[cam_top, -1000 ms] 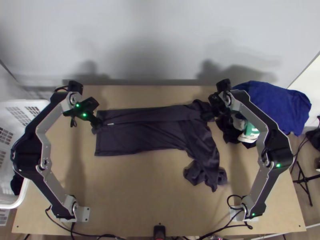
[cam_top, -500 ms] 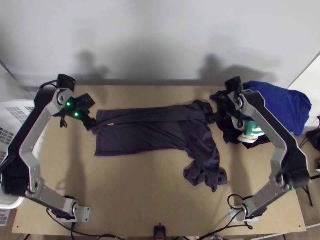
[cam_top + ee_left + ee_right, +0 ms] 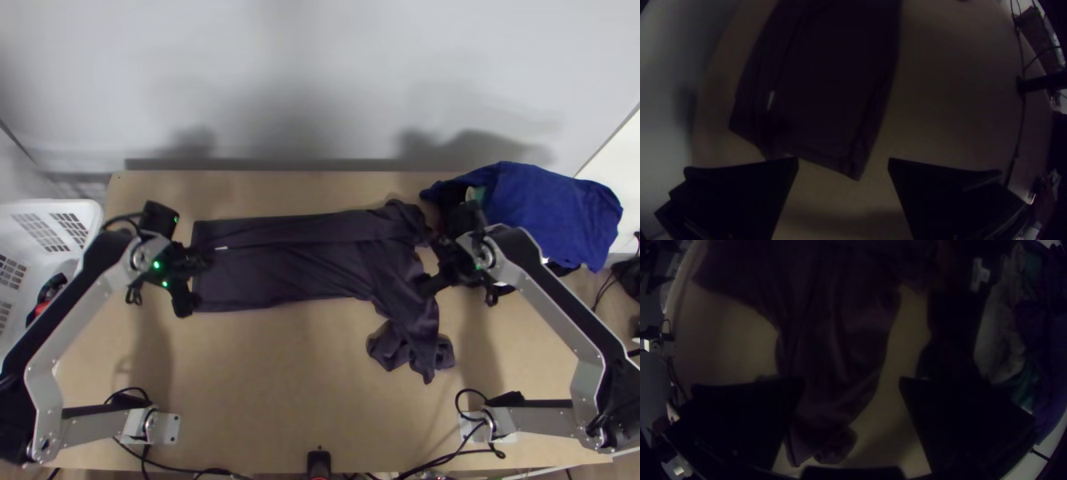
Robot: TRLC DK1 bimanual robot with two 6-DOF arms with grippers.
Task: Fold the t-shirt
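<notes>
The dark t-shirt (image 3: 296,272) lies across the table, its left part a flat folded strip and its right part trailing toward the near side, bunched at the end. My left gripper (image 3: 196,280) is over the strip's left end; in the left wrist view the left gripper (image 3: 843,162) stands open, the shirt's hem (image 3: 831,164) beyond its fingertips. At the shirt's right side is my right gripper (image 3: 436,260). The right wrist view has the right gripper (image 3: 852,382) open above the shirt's trailing part (image 3: 831,351), holding nothing.
A blue cloth (image 3: 552,212) and other clothes lie in a pile at the table's right, beside the right gripper. A white basket (image 3: 92,212) stands off the left edge. Cables run along the near edge, with a small black device (image 3: 318,464) at its middle.
Both arms have drawn nearer the table's front edge, and the left gripper has turned. The right gripper has come down the shirt's right side. The shirt lies as before.
</notes>
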